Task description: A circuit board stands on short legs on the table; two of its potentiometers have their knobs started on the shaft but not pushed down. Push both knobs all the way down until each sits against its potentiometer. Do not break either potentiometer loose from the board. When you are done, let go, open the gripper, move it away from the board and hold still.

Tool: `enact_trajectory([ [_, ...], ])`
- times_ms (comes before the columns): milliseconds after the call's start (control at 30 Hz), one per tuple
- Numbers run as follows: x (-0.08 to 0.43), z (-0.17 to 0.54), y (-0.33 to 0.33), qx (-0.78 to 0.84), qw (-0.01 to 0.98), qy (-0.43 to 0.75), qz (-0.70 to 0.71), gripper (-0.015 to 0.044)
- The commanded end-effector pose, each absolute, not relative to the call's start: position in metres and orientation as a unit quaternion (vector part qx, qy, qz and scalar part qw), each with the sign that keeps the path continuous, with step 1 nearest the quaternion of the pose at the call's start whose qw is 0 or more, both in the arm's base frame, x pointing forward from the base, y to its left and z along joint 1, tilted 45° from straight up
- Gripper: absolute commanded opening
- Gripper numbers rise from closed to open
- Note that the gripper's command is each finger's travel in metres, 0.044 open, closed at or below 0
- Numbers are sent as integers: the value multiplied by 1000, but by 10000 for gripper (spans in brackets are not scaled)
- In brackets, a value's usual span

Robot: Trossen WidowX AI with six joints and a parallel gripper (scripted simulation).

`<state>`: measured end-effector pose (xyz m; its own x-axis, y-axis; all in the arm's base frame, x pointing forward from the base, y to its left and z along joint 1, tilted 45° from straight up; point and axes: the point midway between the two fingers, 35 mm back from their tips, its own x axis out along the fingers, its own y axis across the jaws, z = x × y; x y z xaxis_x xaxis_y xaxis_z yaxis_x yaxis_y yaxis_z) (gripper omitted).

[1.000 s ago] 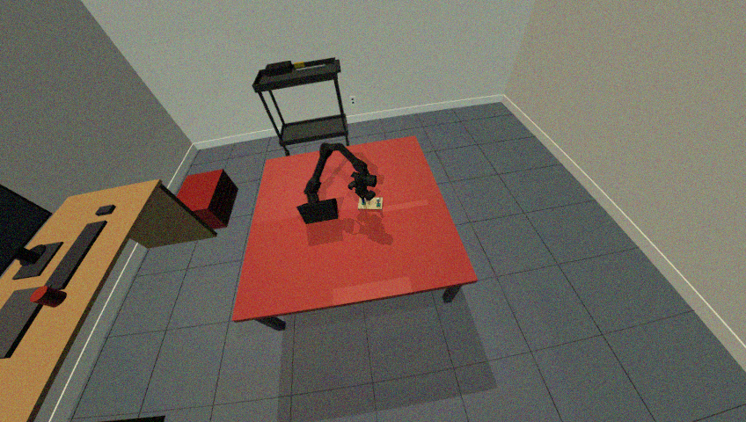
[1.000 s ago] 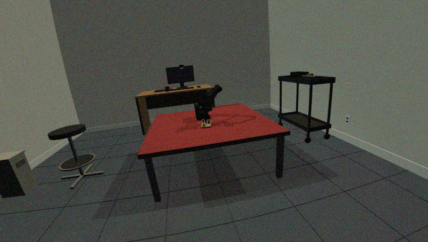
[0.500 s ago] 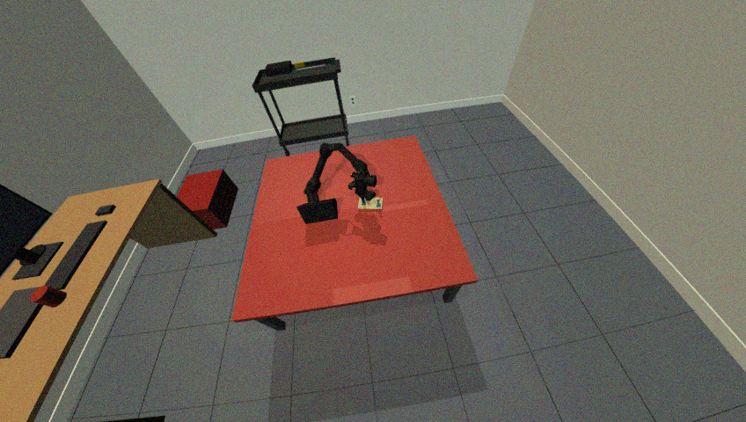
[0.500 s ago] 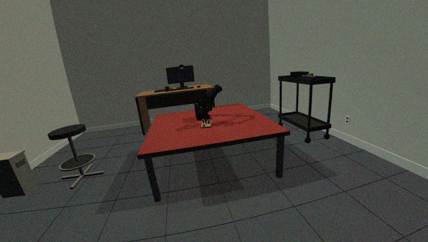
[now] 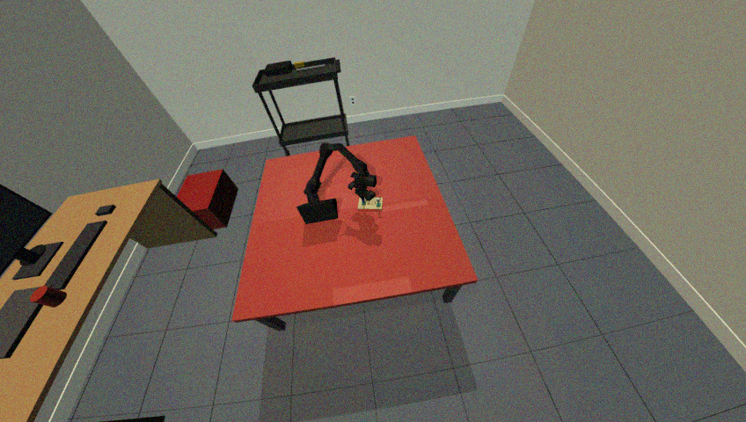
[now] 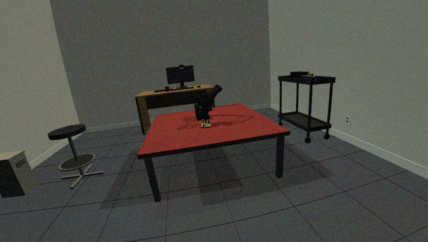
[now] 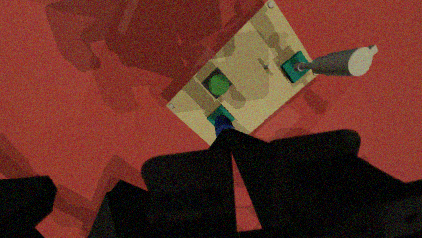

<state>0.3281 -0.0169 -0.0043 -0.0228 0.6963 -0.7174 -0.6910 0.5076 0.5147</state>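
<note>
The pale circuit board (image 5: 362,207) (image 6: 206,127) (image 7: 193,113) stands on the red table. In the wrist view one teal potentiometer (image 7: 295,66) has a tall grey knob (image 7: 339,62) with a white top; bare shaft shows between the two. The other teal potentiometer (image 7: 218,115) has a blue knob (image 7: 223,126), mostly hidden by the fingertips. My gripper (image 7: 227,133) (image 5: 364,199) is shut with nothing between its fingers. Its closed tips are over the blue knob; whether they touch it, and how low that knob sits, I cannot tell.
A round green component (image 7: 218,85) on a dark base stands on the board near the blue knob, and a small thin part (image 7: 264,65) lies toward the grey knob. The red table (image 5: 345,272) (image 6: 240,134) carries the arm's base (image 5: 318,210).
</note>
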Motion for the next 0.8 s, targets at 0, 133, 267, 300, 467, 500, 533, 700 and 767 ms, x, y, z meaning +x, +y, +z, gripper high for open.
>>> enact_trajectory([
  [0, 328, -7, -11, 3, 696, 515, 499, 0],
  [133, 328, -7, -11, 3, 696, 515, 499, 0],
  [267, 328, -7, -11, 3, 696, 515, 499, 0],
  [300, 328, -8, -11, 3, 696, 515, 499, 0],
  [467, 328, -9, -10, 3, 696, 515, 499, 0],
  [500, 328, -9, -10, 3, 696, 515, 499, 0],
  [533, 328, -9, -10, 3, 696, 515, 499, 0],
  [700, 328, -9, -10, 3, 696, 515, 499, 0],
  [767, 328, -9, -10, 3, 696, 515, 499, 0],
])
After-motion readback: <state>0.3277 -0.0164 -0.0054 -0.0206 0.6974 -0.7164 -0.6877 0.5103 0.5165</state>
